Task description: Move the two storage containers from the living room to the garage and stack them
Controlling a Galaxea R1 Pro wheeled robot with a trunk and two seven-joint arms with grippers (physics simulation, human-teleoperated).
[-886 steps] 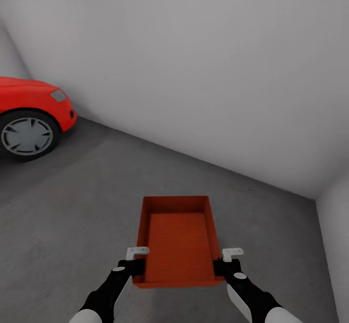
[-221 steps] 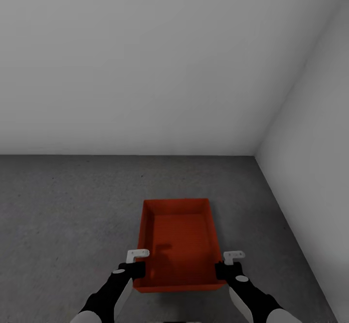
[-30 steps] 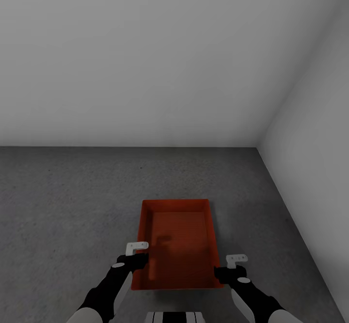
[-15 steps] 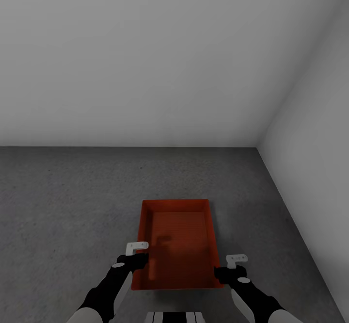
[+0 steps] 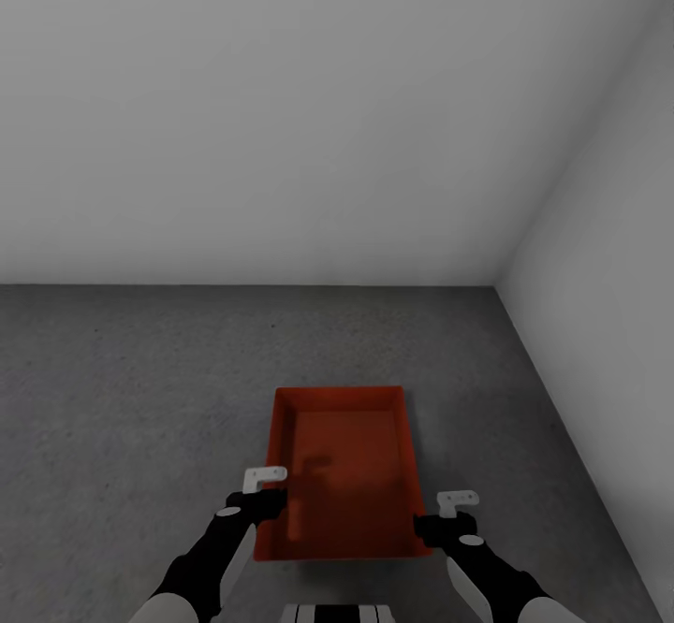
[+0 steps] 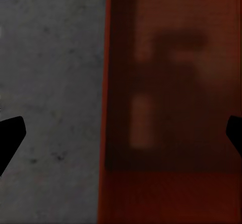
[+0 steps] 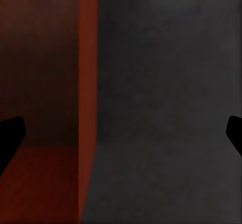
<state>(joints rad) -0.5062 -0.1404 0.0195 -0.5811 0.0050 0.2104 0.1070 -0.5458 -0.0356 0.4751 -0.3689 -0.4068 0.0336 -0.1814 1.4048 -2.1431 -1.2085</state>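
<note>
Grey floor (image 5: 131, 398); one storage container (image 5: 342, 473); two end effectors.

Matt orange-red plastic container (image 5: 343, 473) on rough mottled concrete floor (image 5: 122, 398)

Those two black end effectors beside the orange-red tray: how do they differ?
The left end effector straddles the left wall of the orange-red rectangular shallow container; the right end effector straddles its right wall. The left one sits farther forward along the container; the right one is closer to its near corner. Shared: both are open, fingers spread either side of a wall, over the dark grey concrete floor.
</note>
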